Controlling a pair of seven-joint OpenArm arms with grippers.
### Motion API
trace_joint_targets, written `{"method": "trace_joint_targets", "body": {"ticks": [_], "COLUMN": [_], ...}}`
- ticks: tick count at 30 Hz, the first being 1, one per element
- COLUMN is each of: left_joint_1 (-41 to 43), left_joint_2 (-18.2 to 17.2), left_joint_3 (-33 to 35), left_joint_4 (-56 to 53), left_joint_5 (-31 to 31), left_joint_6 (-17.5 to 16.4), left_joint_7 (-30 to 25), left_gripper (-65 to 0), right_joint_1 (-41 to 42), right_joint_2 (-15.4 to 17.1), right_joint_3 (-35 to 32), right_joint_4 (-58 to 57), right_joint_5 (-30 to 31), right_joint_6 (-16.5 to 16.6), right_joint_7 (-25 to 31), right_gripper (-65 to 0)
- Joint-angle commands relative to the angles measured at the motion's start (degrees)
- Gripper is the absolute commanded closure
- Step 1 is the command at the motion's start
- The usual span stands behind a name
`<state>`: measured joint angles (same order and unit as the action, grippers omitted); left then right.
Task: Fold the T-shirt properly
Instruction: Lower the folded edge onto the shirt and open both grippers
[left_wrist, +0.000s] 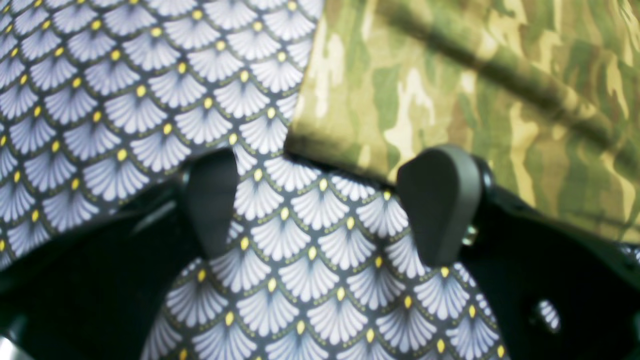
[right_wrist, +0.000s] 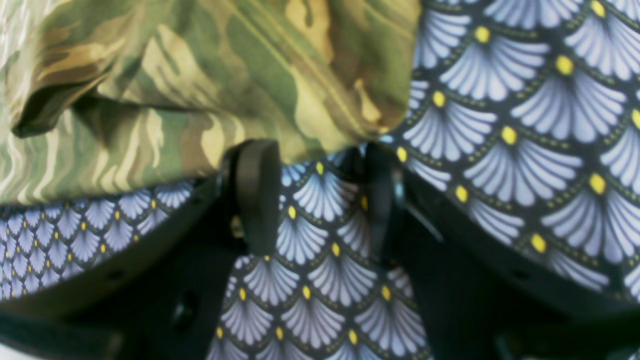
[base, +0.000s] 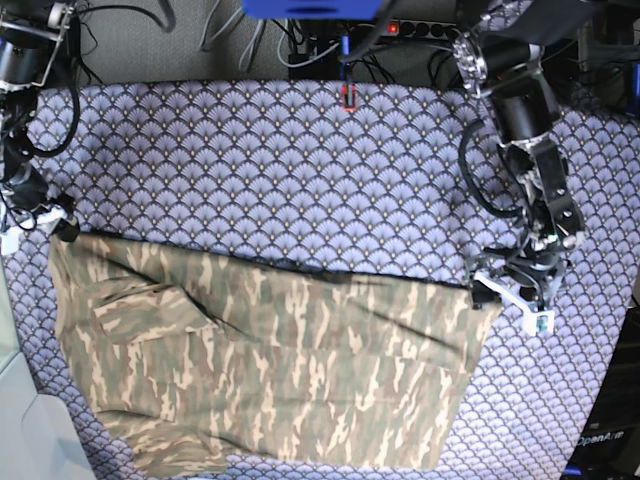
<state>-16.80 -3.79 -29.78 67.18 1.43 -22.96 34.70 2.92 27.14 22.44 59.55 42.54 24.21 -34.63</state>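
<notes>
The base camera looked straight down from high above, taking in the whole counter (base: 300, 150) with its scallop-print cloth. The left wrist camera sat very close over the surface, peering forward between its own two fingers (left_wrist: 440, 200) at a corner of the T-shirt (left_wrist: 475, 100). The right wrist camera was just as near, facing past its fingers (right_wrist: 257, 190) at another corner. All three views shared the camouflage fabric lying on the patterned cloth.
</notes>
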Motion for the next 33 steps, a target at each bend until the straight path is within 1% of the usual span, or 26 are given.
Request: {"method": "trace_joint_targets", "body": {"ticks": [1,13,15,30,33], "left_joint_1": [-2.1,-2.2,-2.1,-2.1,-2.1], "left_joint_2": [-0.5,-0.4,-0.4,-0.8,-0.6], "left_joint_3": [0.1,-0.2,-0.2,-0.2,-0.2], "left_joint_4": [1.0,1.0,1.0,1.1,1.1], "left_joint_5": [-0.7,-0.7,-0.7,-0.7,-0.7], "left_joint_6": [-0.2,-0.2,-0.2,-0.2,-0.2], "left_joint_7": [-1.4,-1.4,-1.4,-1.2,-1.2], "left_gripper": [-51.2,-51.2,-51.2,-51.2,-51.2], "right_joint_1": [1.5,2.7,3.4,3.9,5.7], "right_joint_2": [1.4,1.1,0.6,-0.5,-1.1], "right_joint_3": [0.3,0.3,0.3,0.3,-0.2], "right_joint_4": [0.9,0.8,0.7,0.6,-0.8], "right_joint_5": [1.0,1.0,1.0,1.0,1.0], "right_joint_6": [0.7,0.7,0.7,0.4,0.3], "right_joint_7": [1.2,1.3,1.3,1.3,1.3], "right_gripper": [-28.7,-28.7,-28.7,-28.7,-28.7]}}
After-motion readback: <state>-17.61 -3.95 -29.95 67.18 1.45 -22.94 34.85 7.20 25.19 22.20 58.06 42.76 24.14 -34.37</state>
